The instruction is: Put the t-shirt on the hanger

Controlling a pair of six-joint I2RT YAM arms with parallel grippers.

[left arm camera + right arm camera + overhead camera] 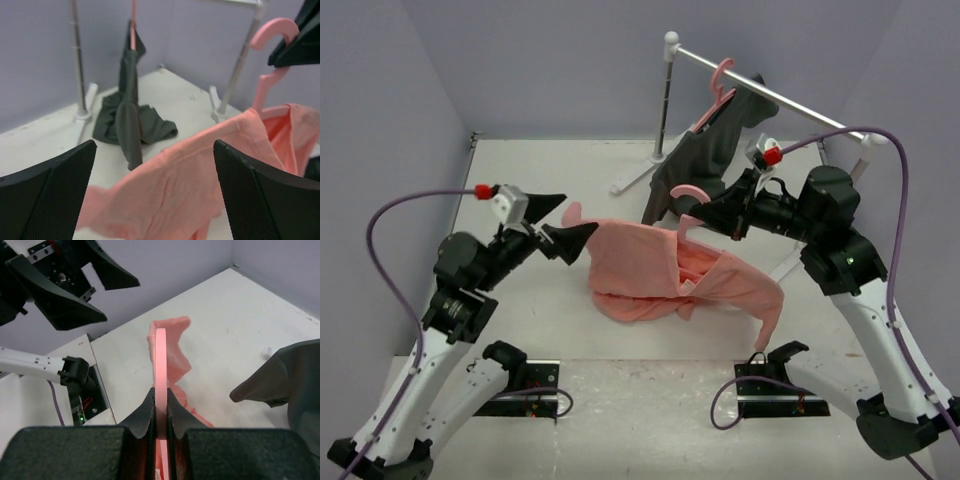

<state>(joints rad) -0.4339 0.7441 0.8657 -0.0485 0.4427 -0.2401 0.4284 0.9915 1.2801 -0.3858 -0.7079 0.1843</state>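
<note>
The salmon-pink t-shirt (650, 265) is partly lifted at mid-table, with its right side draped over the thin pink hanger (686, 190) and a sleeve hanging down to the right. My right gripper (708, 213) is shut on the hanger just below its hook. The right wrist view shows the jaws clamped on the hanger (160, 360) with the t-shirt (175, 347) beyond. My left gripper (580, 212) is open at the shirt's left edge. In the left wrist view the t-shirt (175, 190) lies between and beyond the wide-open fingers (50, 195), and the hanger (265, 85) is at the upper right.
A metal clothes rack (770, 95) stands at the back right. It carries a twin pink hanger (720, 80) with a dark grey garment (705, 150) whose hem pools on the table (550, 160), close behind my right gripper. Purple walls enclose the table.
</note>
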